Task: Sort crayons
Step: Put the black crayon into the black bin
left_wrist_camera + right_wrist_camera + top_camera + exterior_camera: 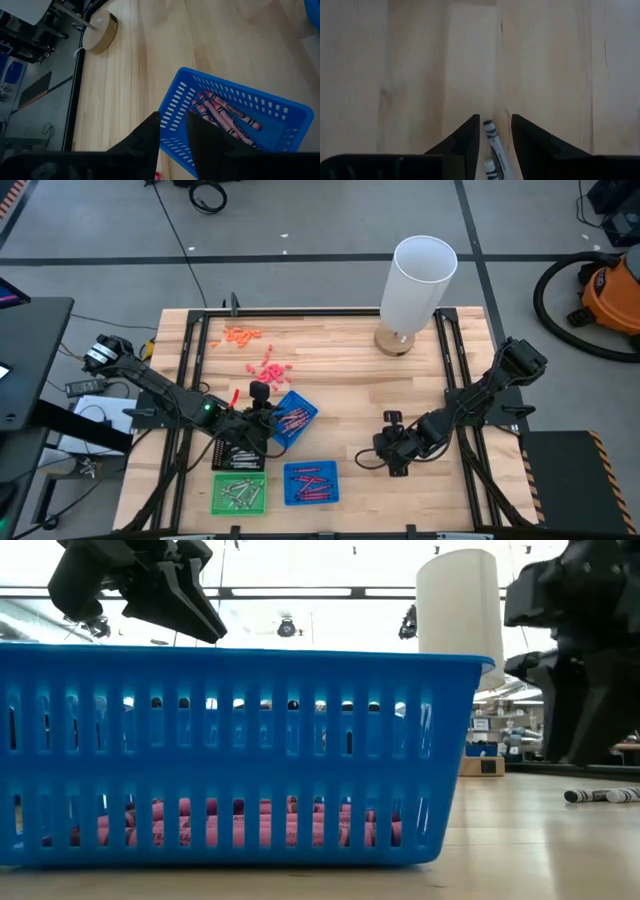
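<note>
A blue tray (292, 418) with red crayons (225, 112) stands turned at an angle on the table. My left gripper (265, 420) is open at the tray's left corner. Both fingers are higher than the slotted wall (172, 107), and I see no touch. My right gripper (385, 460) is open and low over the table. Its fingers stand on either side of a grey crayon (492, 145) that lies flat on the wood; the crayon also shows in the low view (600, 796).
A green tray (238, 492) with grey crayons, a second blue tray (310, 483) with red crayons and a black tray (238, 452) stand near the front edge. Salmon and orange bits (262, 368) lie farther back. A white cylinder (420, 280) stands at the far right.
</note>
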You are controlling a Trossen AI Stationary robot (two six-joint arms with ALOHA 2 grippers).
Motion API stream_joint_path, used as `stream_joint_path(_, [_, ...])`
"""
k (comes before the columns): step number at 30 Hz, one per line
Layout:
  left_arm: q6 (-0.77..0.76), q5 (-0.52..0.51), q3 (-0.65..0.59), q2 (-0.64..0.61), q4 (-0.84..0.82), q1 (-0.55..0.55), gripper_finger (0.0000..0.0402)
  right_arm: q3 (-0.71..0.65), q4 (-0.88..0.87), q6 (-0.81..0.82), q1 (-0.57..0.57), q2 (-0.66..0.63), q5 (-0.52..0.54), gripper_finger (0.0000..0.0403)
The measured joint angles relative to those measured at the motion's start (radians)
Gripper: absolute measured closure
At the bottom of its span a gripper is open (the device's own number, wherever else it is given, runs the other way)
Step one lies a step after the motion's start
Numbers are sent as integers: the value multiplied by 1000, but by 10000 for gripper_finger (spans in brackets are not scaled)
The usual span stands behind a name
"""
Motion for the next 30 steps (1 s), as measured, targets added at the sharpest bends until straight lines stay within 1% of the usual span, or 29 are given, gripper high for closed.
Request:
stream_joint_path(3, [0, 0, 0, 0, 0, 0, 297, -37, 32, 3, 0, 0, -6, 282])
stream_joint_path(7, [0, 0, 0, 0, 0, 0, 297, -82, 116, 4, 0, 0, -11, 282])
stream_joint_path(18, [0, 0, 0, 0, 0, 0, 297, -156, 186, 3, 1, -3, -10, 282])
stream_joint_path(27, [0, 0, 0, 0, 1, 0, 297, -159, 189, -98, -44, -4, -26, 297])
stream_joint_path(30, [-4, 0, 0, 0, 1, 0, 297, -159, 187, -125, -73, -4, -65, 306])
